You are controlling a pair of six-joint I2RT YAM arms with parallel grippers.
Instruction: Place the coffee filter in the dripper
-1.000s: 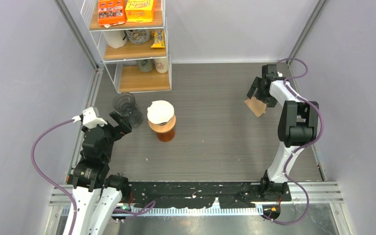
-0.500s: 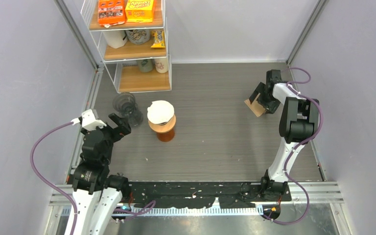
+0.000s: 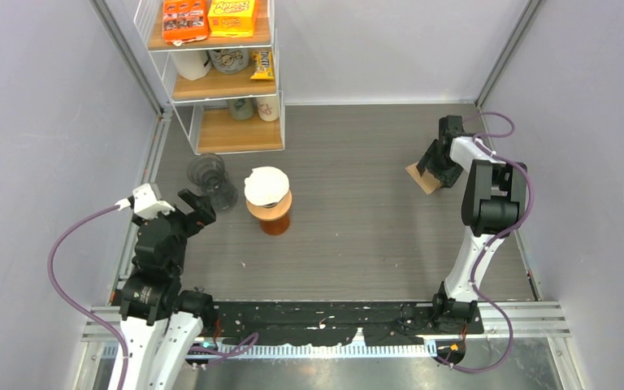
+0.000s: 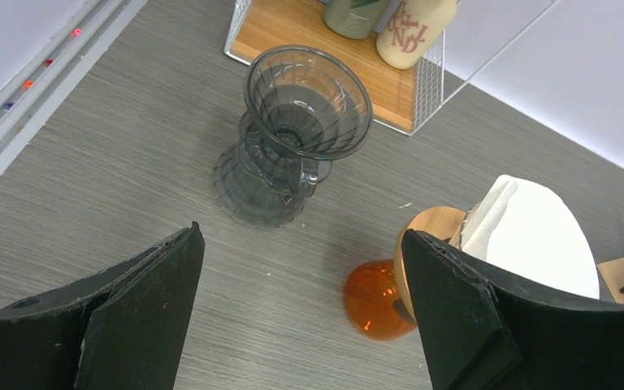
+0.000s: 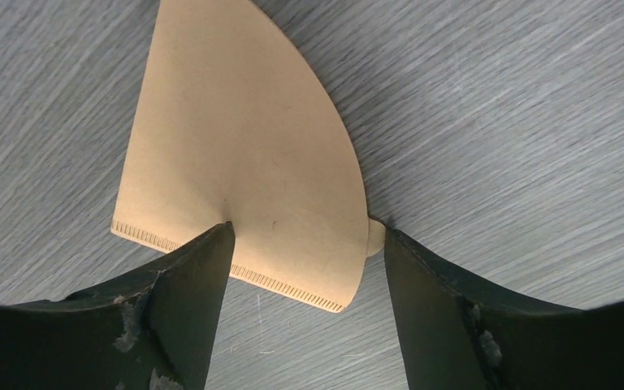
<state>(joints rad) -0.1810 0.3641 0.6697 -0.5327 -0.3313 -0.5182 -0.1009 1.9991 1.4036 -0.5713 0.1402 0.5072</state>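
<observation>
- task barely started: the brown coffee filter [image 5: 244, 162] lies flat on the counter [image 3: 357, 219], upper right of the top view, well apart from the dripper.
- right end effector [image 5: 306, 236] is down over it with jaws partly apart, straddling the crimped seam end. tips touch the paper's edge, but no pinch yet and nothing is lifted.
- left end effector [image 4: 301, 236] is spread wide and grasps nothing. it hovers near the grey dripper [image 4: 305, 122], which stands upright and empty, left of centre in the top view.
- just beside the dripper is an orange-based brewer [image 3: 275, 219] already carrying a white filter [image 3: 265, 185], so i judge the grey one is the target.
- left to do: pinch, lift, carry across the counter, seat in the cone.
- surface: dark grey wood-grain, matte. thin flat paper looks awkward to get under.
- room: pale walls on three sides. a wire rack [image 3: 211, 81] with wooden shelves sits upper left, with boxes and cups on it.
</observation>
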